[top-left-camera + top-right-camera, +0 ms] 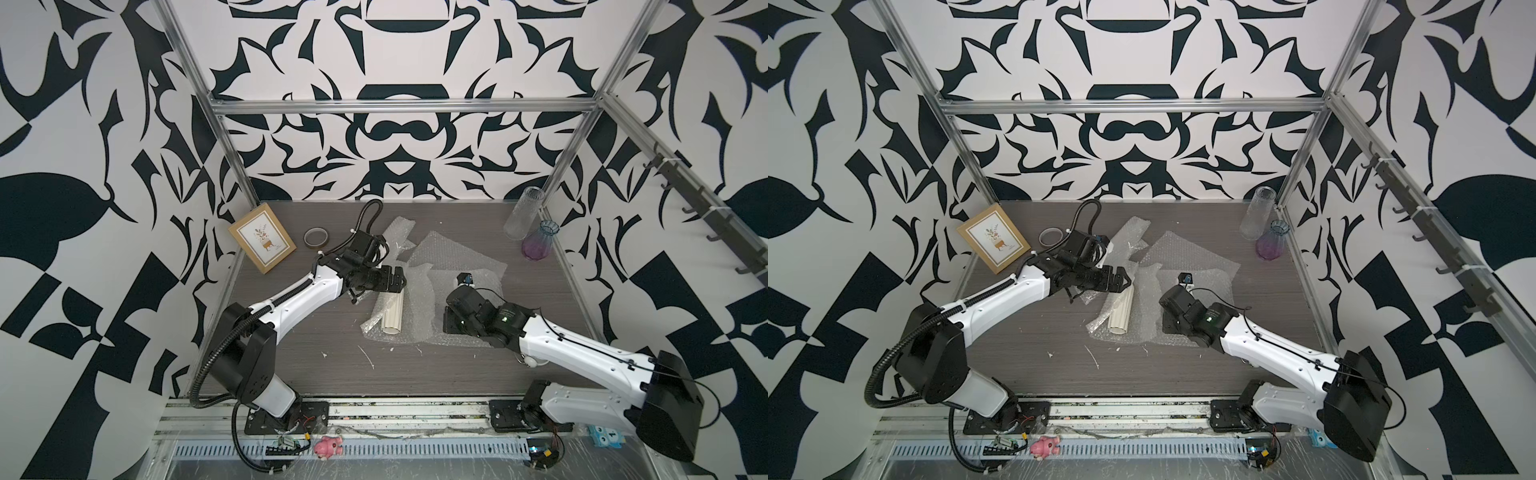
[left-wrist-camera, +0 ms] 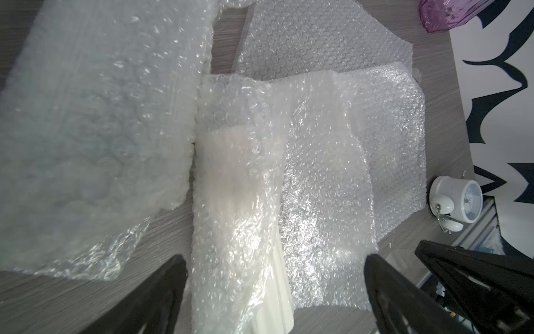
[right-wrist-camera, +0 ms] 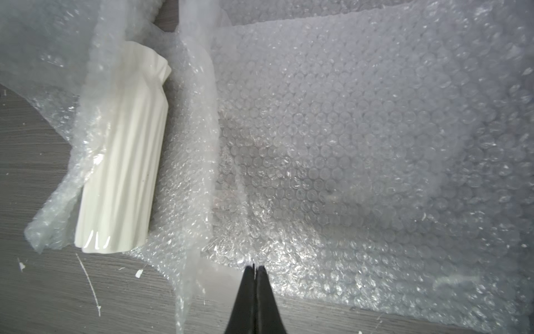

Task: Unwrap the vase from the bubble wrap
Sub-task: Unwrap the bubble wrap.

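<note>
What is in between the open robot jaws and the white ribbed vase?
A crinkly see-through bubble wrap sheet drapes over the part of the glossy white ribbed vase facing the left gripper and its open jaws. The vase's other side lies bare.

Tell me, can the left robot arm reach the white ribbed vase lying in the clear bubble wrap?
Probably yes. The left gripper is open and hovers over the far end of the white ribbed vase. Only a loose flap of clear bubble wrap covers part of it.
</note>
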